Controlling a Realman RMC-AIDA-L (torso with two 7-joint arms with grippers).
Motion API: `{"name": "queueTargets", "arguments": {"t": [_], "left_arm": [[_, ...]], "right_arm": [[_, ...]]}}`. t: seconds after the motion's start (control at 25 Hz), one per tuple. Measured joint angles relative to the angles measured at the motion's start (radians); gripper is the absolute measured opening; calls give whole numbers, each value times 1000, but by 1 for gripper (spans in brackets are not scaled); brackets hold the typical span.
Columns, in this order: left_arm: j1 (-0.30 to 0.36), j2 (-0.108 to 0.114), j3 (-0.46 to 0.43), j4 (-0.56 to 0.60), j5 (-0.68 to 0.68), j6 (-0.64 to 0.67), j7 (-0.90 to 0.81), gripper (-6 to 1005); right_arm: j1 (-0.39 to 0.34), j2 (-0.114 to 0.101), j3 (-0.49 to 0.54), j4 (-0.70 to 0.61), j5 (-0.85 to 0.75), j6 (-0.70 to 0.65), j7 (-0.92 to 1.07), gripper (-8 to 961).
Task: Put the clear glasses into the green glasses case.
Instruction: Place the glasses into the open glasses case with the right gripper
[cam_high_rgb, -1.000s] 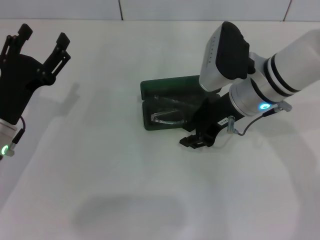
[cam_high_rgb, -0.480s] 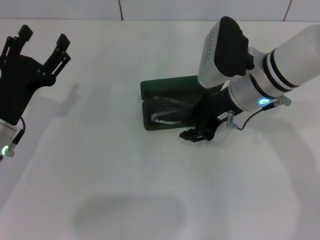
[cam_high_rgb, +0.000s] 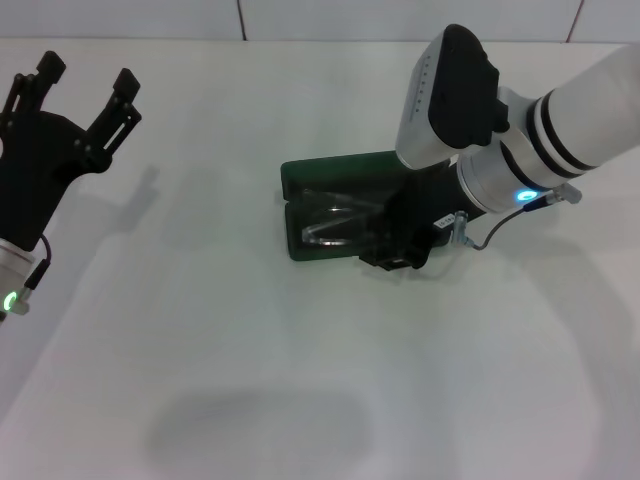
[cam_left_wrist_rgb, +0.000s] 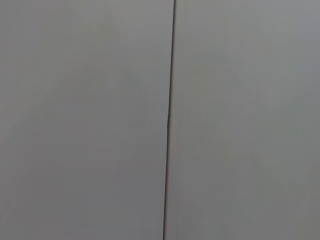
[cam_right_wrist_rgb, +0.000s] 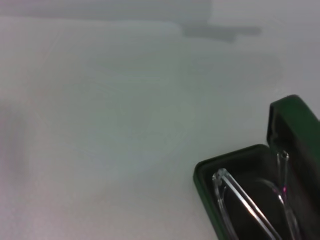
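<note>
One pair of see-through plastic glasses lies inside the open dark green hard case, beside the right fingers; whether those grip anything, cannot tell; left fingers spread wide

The right claw hides the green glasses case end (fingers unreadable).

A plain white table carries one item: the green glasses case, lying open near the centre.
</note>
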Motion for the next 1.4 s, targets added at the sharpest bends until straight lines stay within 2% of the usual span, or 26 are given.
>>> {"name": "queueTargets", "arguments": {"t": [0.28, 0.4, 0.56, 0.84, 0.96, 1.4], "left_arm": [[0, 0, 0, 0, -4, 0, 0, 881], [-1, 0, -1, 0, -5, 0, 1, 881], [-1, 0, -2, 0, -5, -1, 2, 881], [3, 1, -2, 0, -6, -2, 2, 881], [3, 1, -2, 0, -6, -2, 0, 881], [-2, 3, -1, 0, -1, 0, 0, 881]], "right_arm": [[-7, 1, 0, 0, 2, 26, -4, 438], [-12, 1, 1, -16, 10, -9, -5, 440], [-45, -1, 6, -99, 10, -81, -3, 441], [-128, -5, 62, -233, -31, -83, 7, 445], [-135, -3, 95, -233, -65, -59, 27, 446], [-112, -1, 92, -192, -68, -44, 29, 451]]}}
